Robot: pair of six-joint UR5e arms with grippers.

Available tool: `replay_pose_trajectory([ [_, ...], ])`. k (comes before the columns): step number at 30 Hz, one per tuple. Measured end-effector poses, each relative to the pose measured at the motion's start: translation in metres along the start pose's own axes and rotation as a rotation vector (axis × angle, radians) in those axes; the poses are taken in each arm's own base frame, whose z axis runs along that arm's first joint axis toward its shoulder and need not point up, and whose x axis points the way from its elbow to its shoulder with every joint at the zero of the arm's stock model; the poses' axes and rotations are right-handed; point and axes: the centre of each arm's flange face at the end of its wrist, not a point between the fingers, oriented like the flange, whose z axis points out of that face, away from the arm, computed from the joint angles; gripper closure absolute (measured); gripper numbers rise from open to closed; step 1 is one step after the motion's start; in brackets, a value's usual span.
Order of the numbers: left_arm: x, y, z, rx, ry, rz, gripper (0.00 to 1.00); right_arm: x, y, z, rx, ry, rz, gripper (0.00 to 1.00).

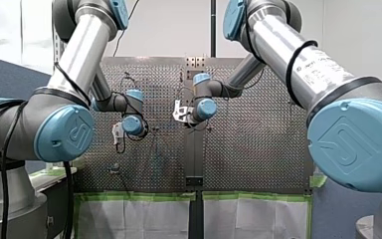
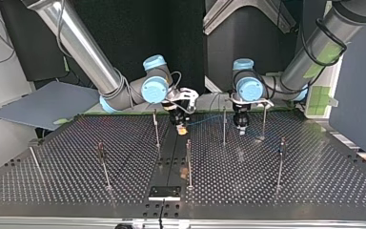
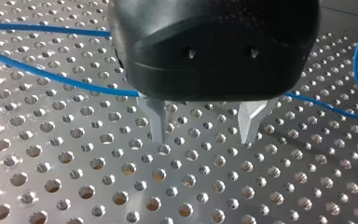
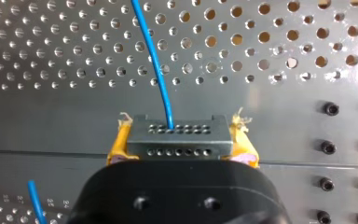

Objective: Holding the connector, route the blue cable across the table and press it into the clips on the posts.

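The blue cable [image 4: 154, 60] runs out of the connector [image 4: 177, 140], which my right tool [image 4: 181, 136] clamps between yellow pads [image 4: 119, 143] to anchor that end, while further along from the connector my left tool [image 3: 201, 134] hangs spread and empty over the surface [image 3: 98, 186], seemingly ready to guide it.

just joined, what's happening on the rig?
My right end effector clamps the grey connector, with the blue cable trailing from it. My left end effector hangs open just above the perforated table, the cable running past it ungripped. Whether it is pressed onto any of the posts is too small to tell.
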Motion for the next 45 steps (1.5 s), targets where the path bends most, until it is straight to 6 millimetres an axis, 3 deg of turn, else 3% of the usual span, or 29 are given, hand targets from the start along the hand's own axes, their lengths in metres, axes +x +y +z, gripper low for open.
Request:
replay_pose_trajectory([
  [6,0.004,0.002,-0.007,-0.027,0.032,0.031,0.0,0.0,0.0,0.0,0.0,0.0,0.0,1.0],
  [18,0.0,0.001,-0.054,-0.033,0.112,0.062,0.0,0.0,0.001,0.0,0.0,-0.004,0.0,1.0],
  [28,-0.007,-0.015,-0.091,0.007,0.093,0.044,0.0,-0.001,0.0,-0.001,0.001,-0.01,-0.004,1.0],
  [45,-0.021,-0.043,-0.121,0.088,0.067,0.026,0.0,-0.001,0.001,-0.001,0.0,-0.011,0.0,1.0],
])
